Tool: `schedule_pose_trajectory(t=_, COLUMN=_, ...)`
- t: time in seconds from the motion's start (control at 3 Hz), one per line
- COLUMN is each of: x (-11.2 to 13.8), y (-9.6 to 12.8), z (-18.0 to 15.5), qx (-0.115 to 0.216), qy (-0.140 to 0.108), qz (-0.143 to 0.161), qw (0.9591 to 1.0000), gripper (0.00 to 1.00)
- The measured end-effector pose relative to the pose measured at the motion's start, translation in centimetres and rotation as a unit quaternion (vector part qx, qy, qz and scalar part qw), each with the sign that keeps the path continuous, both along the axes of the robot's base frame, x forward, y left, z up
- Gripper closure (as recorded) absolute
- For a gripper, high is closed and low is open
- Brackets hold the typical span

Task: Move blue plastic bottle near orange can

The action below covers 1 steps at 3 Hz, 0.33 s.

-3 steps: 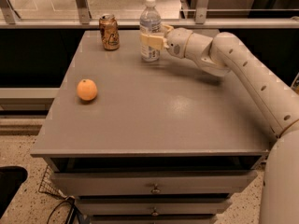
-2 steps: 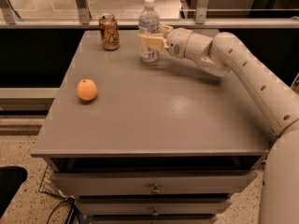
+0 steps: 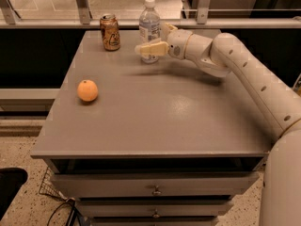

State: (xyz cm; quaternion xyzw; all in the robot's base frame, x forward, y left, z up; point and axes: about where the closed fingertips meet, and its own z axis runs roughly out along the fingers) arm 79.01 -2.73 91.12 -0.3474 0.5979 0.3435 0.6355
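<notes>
The blue plastic bottle [image 3: 149, 23], clear with a white cap, stands upright at the far edge of the grey table [image 3: 155, 112]. My gripper [image 3: 151, 39] reaches in from the right and is open around the bottle's lower half, one finger across its front and the other behind it. The orange can [image 3: 109, 32] stands upright just left of the bottle, with a small gap between them.
A round orange fruit [image 3: 87, 90] lies on the left side of the table. A metal railing [image 3: 141, 23] runs right behind the table's far edge. My arm [image 3: 244, 74] stretches over the table's right side. Drawers [image 3: 155, 189] sit below the front.
</notes>
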Motion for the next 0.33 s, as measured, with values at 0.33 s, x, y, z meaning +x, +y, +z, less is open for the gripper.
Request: schedule_pose_trajectory(t=0.33, x=0.00, y=0.01, z=0.00, qx=0.000, qy=0.000, qz=0.000, qw=1.0000, gripper=0.00)
